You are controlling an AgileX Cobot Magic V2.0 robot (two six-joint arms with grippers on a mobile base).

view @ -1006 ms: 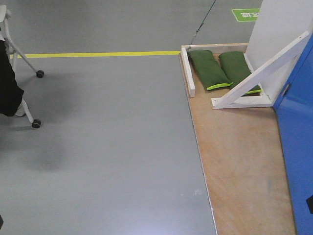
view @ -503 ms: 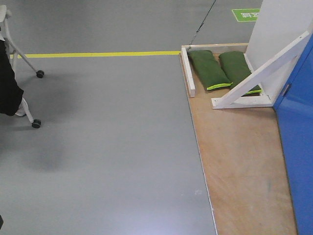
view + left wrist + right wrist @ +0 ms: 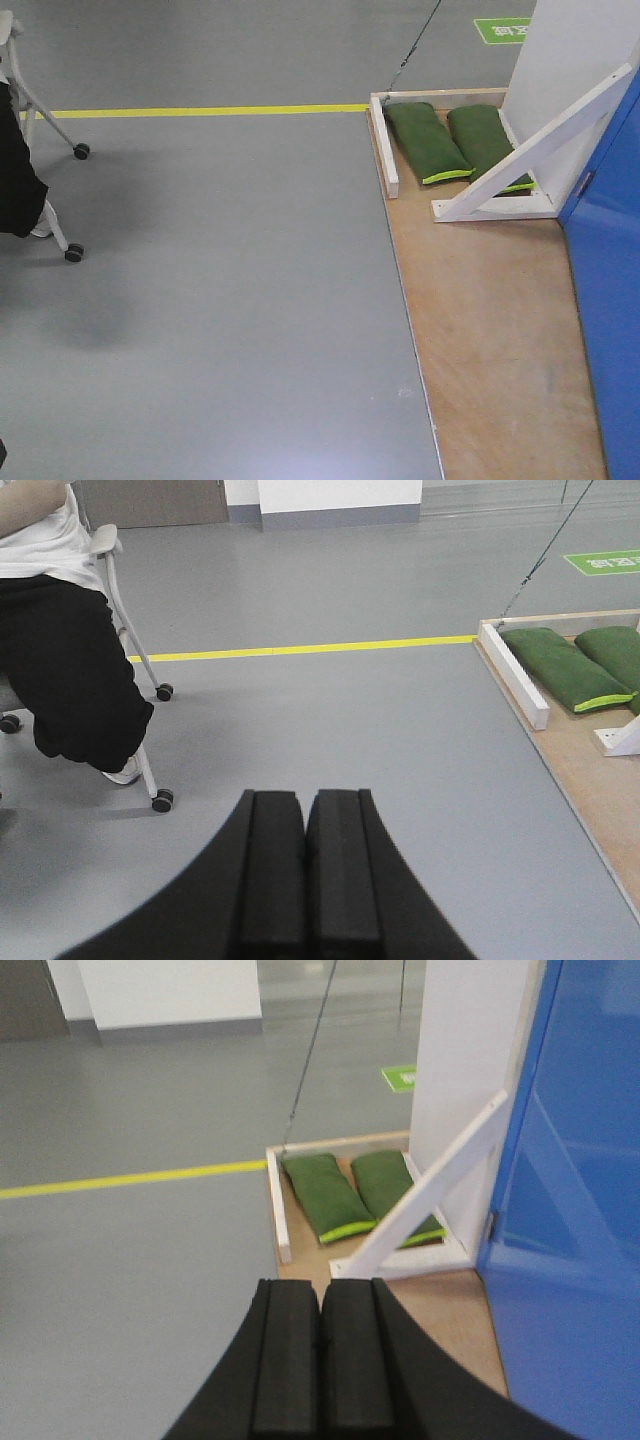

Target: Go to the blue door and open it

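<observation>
Inspector: Status of the left gripper?

Technician: Its two black pads were pressed flat together with nothing between them. It pointed out over the grey floor.

Inspector: And the right gripper?

Technician: Same condition: pads closed against each other, holding nothing. It was aimed toward the near edge of the plywood base.

Inspector: Location of the blue door?

Technician: It stood at the far right of the front view, rising from the right side of the plywood base. In the right wrist view it filled the right margin, ahead and to the right of the right gripper and well apart from it. Whether the door was latched could not be told.

Inspector: Adjacent structure?

Technician: A white wall panel stood just beside the door on its far side, propped by a diagonal white brace. Two green sandbags lay side by side at the back of the base, at the foot of the brace.

Inspector: Remaining floor area?

Technician: A yellow line ran across the floor to the base's far corner. At the left, a seated person occupied a wheeled chair.
</observation>
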